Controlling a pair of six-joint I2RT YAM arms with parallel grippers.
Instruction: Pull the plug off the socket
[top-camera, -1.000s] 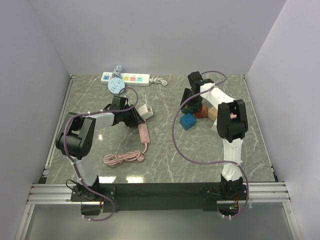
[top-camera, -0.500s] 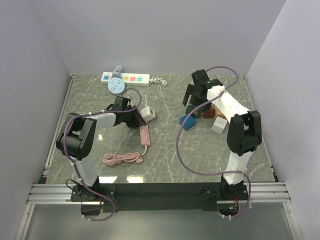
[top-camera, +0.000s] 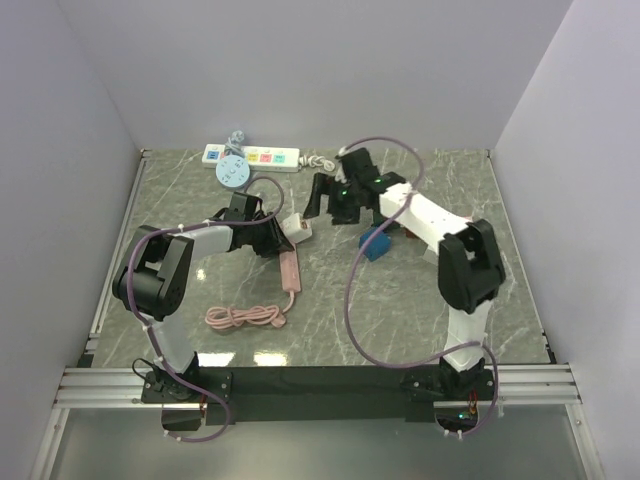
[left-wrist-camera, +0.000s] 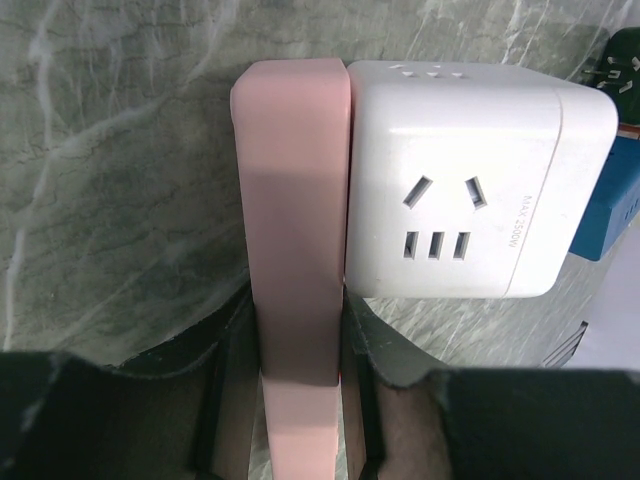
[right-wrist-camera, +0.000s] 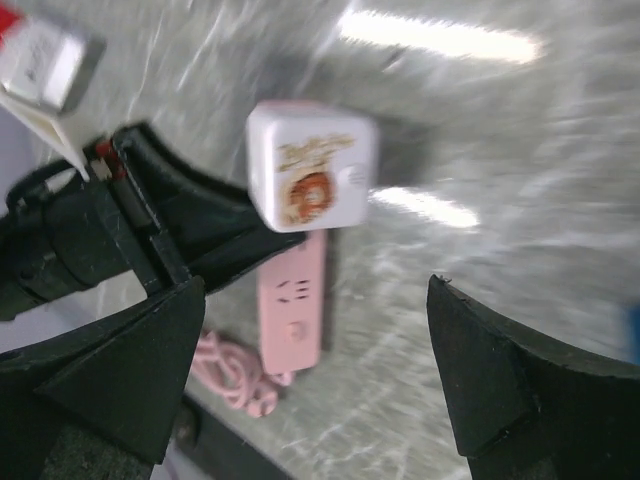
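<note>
My left gripper (top-camera: 274, 240) (left-wrist-camera: 297, 335) is shut on a pink power strip (top-camera: 289, 268) (left-wrist-camera: 295, 200) turned on its edge. A white cube plug (top-camera: 295, 226) (left-wrist-camera: 470, 180) (right-wrist-camera: 310, 165) is stuck on that strip's face, near its far end. My right gripper (top-camera: 318, 200) (right-wrist-camera: 315, 290) hovers open just right of the cube, with nothing between its fingers (right-wrist-camera: 120, 370). The strip's pink cord (top-camera: 245, 317) lies coiled near the front. The long white socket (top-camera: 252, 156) with pastel panels lies at the back left, away from both grippers.
A round pale-blue disc (top-camera: 233, 172) rests against the white socket. A blue block (top-camera: 376, 243) lies under the right arm, with other blocks hidden behind it. Grey walls close in the back and both sides.
The right arm swung left from the blocks to beside the white cube, and its jaws opened wide. The left gripper kept still on the pink strip.
</note>
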